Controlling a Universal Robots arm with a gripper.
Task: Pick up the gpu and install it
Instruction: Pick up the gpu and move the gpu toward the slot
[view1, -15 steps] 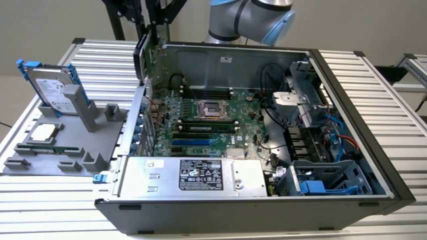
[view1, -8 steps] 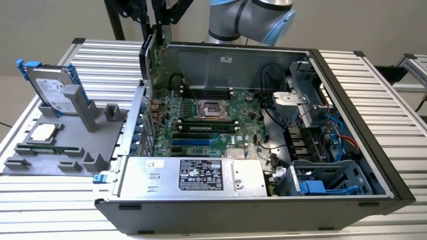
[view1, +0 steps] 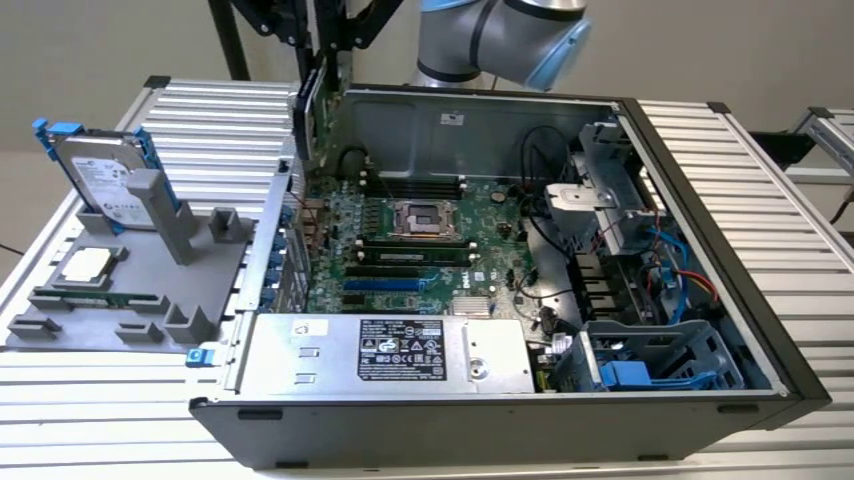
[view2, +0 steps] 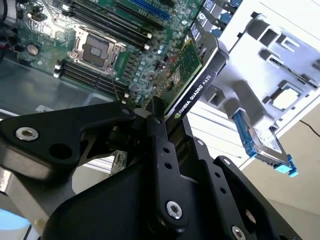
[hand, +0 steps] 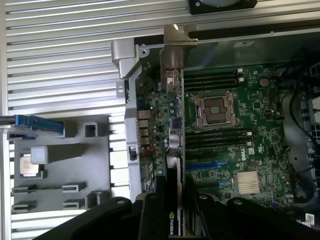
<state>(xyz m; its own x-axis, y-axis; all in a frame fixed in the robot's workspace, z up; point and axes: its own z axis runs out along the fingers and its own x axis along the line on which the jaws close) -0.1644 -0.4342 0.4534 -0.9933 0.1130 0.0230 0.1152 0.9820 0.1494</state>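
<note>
The tool (view2: 156, 117) is clamped on the gpu (view2: 196, 82), its 2 black fingers (view2: 160, 150) pressed against opposite faces of the card near one end, so the card juts out beyond them with its black cooler edge turned toward the second wrist view. In the first wrist view the gpu (hand: 175, 145) shows edge-on, and its silver bracket (hand: 175, 42) is at the end far from the tool (hand: 172, 202). In the exterior view the gpu (view1: 308, 115) hangs on edge in the air beneath the tool (view1: 318, 45), above the far corner of the open computer case (view1: 467, 435) on the exterior view's left, not seated in any slot of the motherboard (view1: 507, 265). The processor socket (view1: 424, 217) is open, and a power supply (view1: 400, 350) fills the near side of the case. The case lies on a slatted metal counter (view1: 747, 170). Beside it, on the exterior view's left, a grey holder (view1: 147, 290) carries a hard drive (view1: 107, 185) with blue rails, standing tilted, and 1 processor chip (view1: 87, 264) lying flat.
</note>
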